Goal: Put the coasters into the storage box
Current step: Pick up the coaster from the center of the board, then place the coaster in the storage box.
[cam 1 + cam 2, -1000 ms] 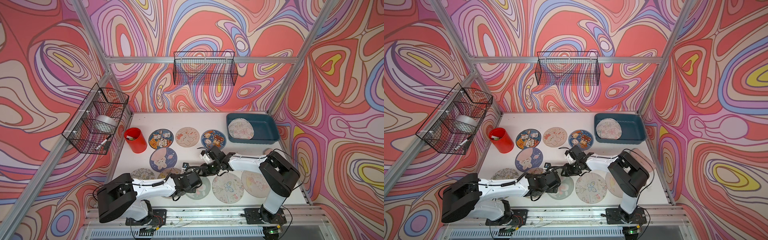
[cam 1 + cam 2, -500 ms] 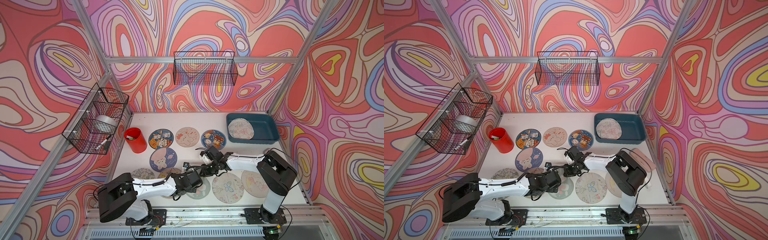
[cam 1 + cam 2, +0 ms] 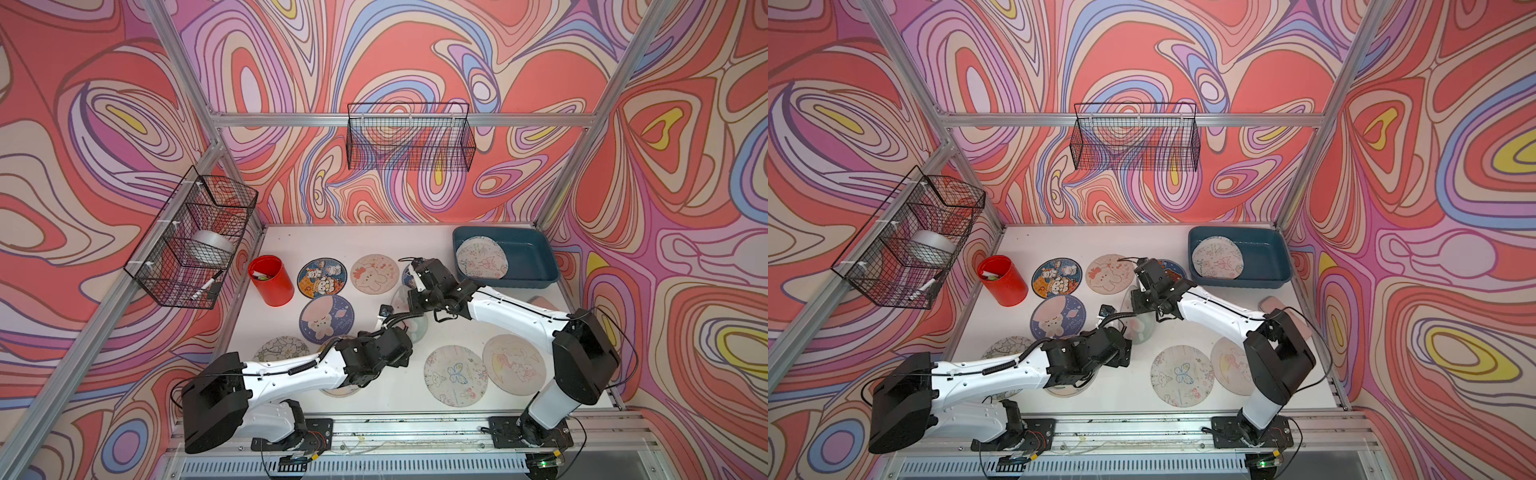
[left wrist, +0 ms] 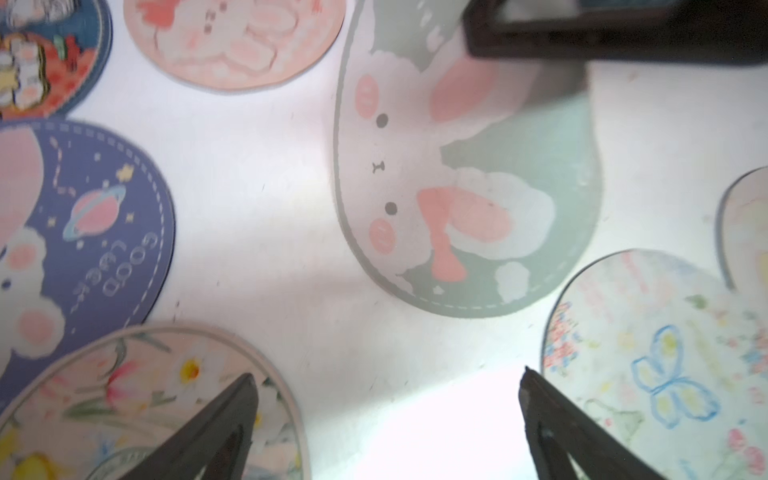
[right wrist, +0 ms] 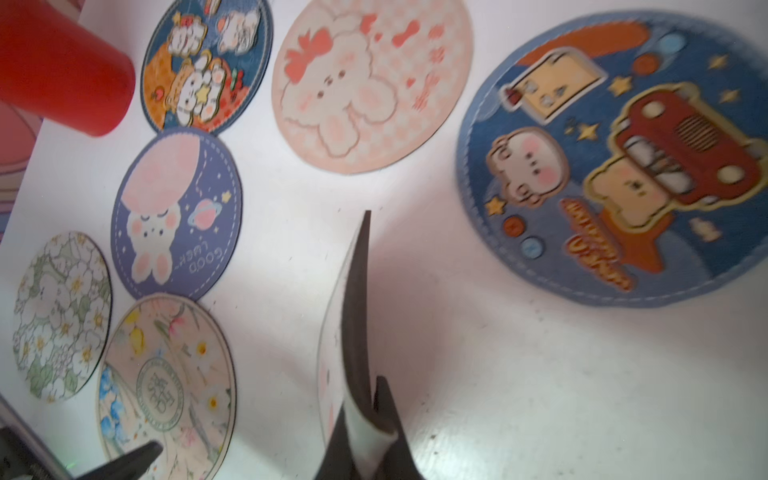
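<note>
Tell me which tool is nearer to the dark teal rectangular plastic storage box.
Right. The right tool, shut on a grey-green round coaster, is still about a coaster's width short of the storage box. The open left tool is farther away, beyond that coaster.

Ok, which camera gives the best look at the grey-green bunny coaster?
The left wrist view: the grey-green bunny coaster sits mid-frame, its print facing the camera. The right wrist view shows it only edge-on, pinched in the shut right tool. In both top views the right arm hides much of it.
</note>
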`<action>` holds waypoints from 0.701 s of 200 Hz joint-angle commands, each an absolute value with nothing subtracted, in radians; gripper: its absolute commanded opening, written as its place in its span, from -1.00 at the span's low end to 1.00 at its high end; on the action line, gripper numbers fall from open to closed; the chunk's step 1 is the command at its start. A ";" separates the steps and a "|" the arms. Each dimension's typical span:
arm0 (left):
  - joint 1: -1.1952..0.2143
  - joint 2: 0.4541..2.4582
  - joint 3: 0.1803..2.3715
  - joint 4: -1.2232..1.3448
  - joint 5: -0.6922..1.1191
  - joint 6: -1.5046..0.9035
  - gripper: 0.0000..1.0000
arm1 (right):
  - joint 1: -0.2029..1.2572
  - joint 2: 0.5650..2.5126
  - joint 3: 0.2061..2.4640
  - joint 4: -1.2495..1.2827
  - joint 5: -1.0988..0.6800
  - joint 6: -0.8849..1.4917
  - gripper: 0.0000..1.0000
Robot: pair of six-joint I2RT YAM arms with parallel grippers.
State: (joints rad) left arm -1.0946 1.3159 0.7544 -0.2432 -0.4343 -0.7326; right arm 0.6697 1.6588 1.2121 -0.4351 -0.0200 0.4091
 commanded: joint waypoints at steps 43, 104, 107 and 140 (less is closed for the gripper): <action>-1.057 1.403 0.909 -0.034 -0.350 -0.495 1.00 | 0.468 1.602 1.331 -0.471 0.048 0.324 -1.00; -0.908 1.497 0.881 0.138 -0.093 -0.584 1.00 | 0.313 1.597 1.423 -0.415 0.089 0.288 -1.00; -0.906 1.502 0.883 0.138 -0.088 -0.584 0.99 | 0.304 1.599 1.427 -0.410 0.089 0.288 -1.00; -0.878 1.547 0.913 0.139 -0.047 -0.569 1.00 | 0.226 1.648 1.468 -0.367 0.101 0.302 -1.00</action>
